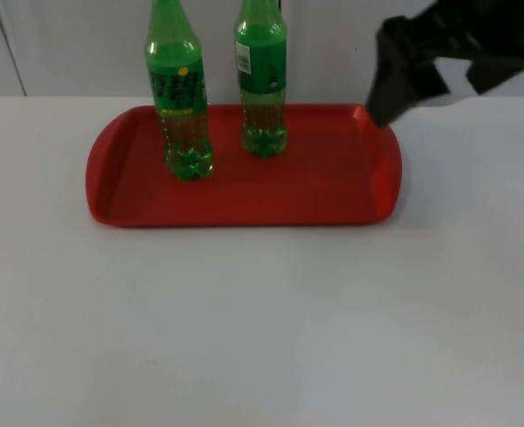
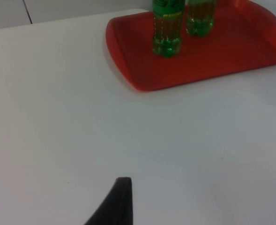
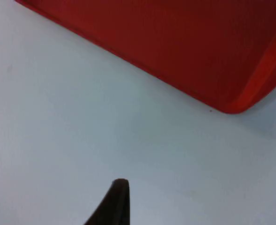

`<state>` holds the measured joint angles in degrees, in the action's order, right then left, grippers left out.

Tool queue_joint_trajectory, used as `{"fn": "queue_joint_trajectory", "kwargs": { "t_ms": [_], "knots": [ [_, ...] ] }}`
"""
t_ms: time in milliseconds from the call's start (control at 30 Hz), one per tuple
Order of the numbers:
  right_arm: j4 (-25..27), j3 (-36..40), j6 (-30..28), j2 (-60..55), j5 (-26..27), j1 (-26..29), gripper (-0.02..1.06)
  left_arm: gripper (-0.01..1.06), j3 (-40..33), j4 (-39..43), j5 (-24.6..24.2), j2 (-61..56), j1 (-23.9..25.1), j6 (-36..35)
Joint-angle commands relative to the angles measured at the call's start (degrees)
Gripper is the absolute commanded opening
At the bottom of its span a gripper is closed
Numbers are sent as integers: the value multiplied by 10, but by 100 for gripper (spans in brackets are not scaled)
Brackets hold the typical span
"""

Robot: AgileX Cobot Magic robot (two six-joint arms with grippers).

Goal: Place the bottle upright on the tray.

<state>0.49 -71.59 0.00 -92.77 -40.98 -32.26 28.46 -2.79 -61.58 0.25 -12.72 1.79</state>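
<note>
Red tray point(image 1: 119, 191) is carrying 2 green soda bottles — left bottle point(image 1: 180, 98), right bottle point(image 1: 262, 84) — both standing upright, label writing unreadable. Right gripper point(image 1: 390, 93) is hovering at the tray's far right corner; finger state cannot be told. Left gripper point(image 2: 116, 204) is waiting, likewise unclear. Risk: a sweeping arm tipping a bottle.
</note>
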Motion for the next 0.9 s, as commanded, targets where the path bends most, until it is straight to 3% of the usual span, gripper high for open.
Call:
{"fn": "queue_joint_trajectory", "kwargs": {
  "t_ms": [0,233,567,867],
  "knots": [
    [-5,55,4,54,33,-3,95,105,-2,3,0,-3,1,-1],
    [-5,189,4,201,55,-3,95,105,-2,3,0,-3,1,-1],
    [-1,292,4,381,55,-3,95,105,-2,3,0,-3,1,-1],
    [-1,345,4,552,-5,-3,95,105,-2,3,0,-3,1,-1]
  ]
}}
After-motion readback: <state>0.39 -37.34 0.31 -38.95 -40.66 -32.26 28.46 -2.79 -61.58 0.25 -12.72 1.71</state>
